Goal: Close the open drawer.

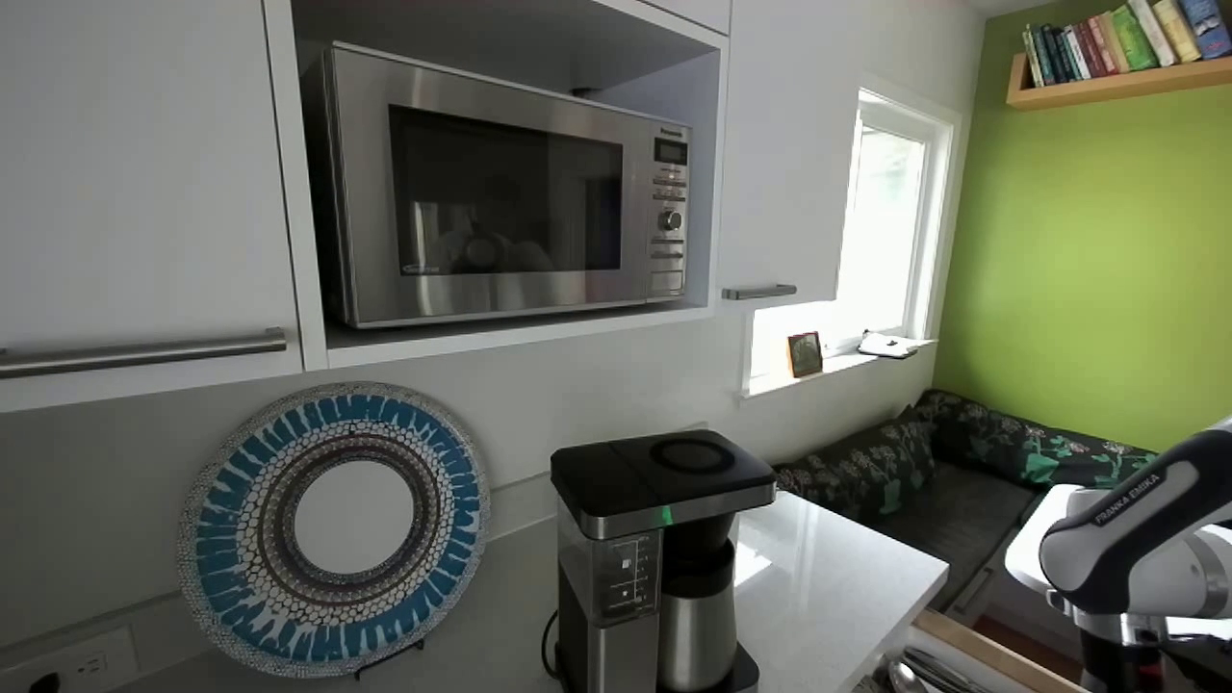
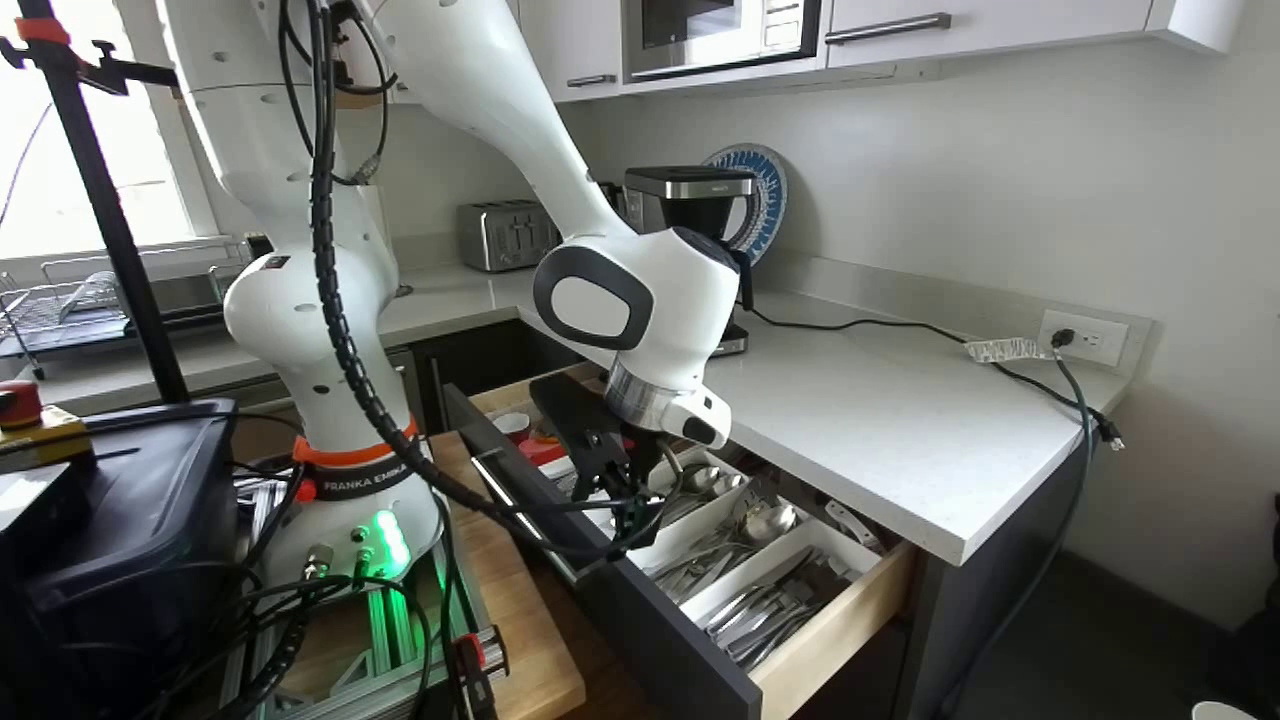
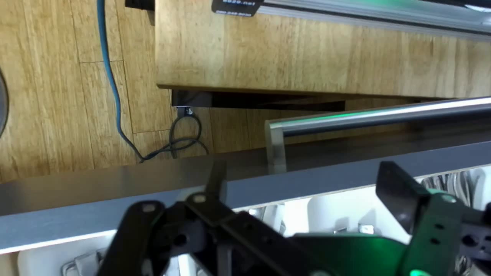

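Note:
The drawer is pulled open, with a dark grey front (image 2: pixel 665 622), pale wooden sides and a white divided tray of cutlery inside. Its wooden side (image 1: pixel 999 655) also shows at the bottom of an exterior view. A silver bar handle (image 2: pixel 500 488) runs along the front; the wrist view shows its near end and bar (image 3: pixel 376 118). My gripper (image 3: pixel 303 172) is open and empty, its fingers spread over the top edge of the drawer front (image 3: pixel 307 174). In an exterior view the gripper (image 2: pixel 630 515) points down over the drawer; contact with the edge cannot be told.
A white countertop (image 2: pixel 880 420) overhangs the drawer, with a coffee maker (image 1: pixel 654 539) on it. The robot's wooden table (image 3: pixel 307 57) stands close to the handle, with a narrow floor gap between. Dark cables (image 2: pixel 345 330) hang along the arm. Other cutlery compartments hold spoons (image 2: pixel 768 522).

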You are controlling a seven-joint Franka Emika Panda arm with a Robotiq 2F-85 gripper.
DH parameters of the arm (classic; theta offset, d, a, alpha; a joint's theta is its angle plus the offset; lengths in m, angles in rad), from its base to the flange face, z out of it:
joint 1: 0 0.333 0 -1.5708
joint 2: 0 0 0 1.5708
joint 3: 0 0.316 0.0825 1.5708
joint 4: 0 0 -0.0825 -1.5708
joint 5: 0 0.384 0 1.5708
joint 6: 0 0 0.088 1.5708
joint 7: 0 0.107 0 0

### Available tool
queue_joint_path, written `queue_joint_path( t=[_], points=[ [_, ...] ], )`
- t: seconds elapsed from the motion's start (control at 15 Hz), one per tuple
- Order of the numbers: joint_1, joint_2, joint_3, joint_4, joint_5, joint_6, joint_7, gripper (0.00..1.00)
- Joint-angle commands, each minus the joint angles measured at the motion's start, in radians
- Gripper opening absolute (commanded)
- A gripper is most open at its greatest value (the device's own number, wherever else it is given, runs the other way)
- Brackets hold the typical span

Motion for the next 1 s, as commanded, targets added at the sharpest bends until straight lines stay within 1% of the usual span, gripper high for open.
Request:
queue_joint_path(
  t=[0.0,0.33,0.53,0.67,0.8,0.93],
  points=[
    [-0.015,0.069,-0.012,0.0,0.079,0.022,-0.08,1.0],
    [-0.037,0.132,-0.003,0.0,0.176,0.091,-0.204,1.0],
    [-0.035,0.157,0.02,0.0,0.304,0.166,-0.25,1.0],
    [-0.034,0.159,0.034,-0.001,0.386,0.182,-0.268,1.0],
    [-0.021,0.168,0.061,0.0,0.473,0.213,-0.292,1.0],
    [-0.014,0.168,0.093,0.0,0.574,0.25,-0.35,1.0]
  ],
)
